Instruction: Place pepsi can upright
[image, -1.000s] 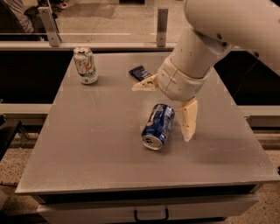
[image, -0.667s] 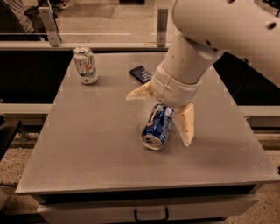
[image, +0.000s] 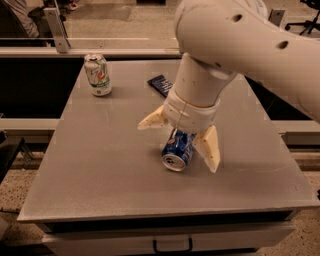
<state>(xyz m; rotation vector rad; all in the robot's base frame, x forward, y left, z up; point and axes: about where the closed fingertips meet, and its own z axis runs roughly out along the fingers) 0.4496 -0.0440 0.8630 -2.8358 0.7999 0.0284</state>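
The pepsi can (image: 176, 150), dark blue with a silver end, lies on its side near the middle of the grey table (image: 100, 165), its end facing the camera. My gripper (image: 181, 141) hangs straight over it, open, with one cream finger (image: 209, 148) to the can's right and the other finger (image: 151, 120) to its upper left. The can's far half is hidden under the wrist.
A white-and-green soda can (image: 97, 74) stands upright at the table's back left. A flat dark blue packet (image: 160, 84) lies at the back centre, partly behind my arm. A glass rail runs behind the table; the front edge is close below.
My arm has moved left and down over the can, so the fingers now straddle it more closely. The can has not moved.
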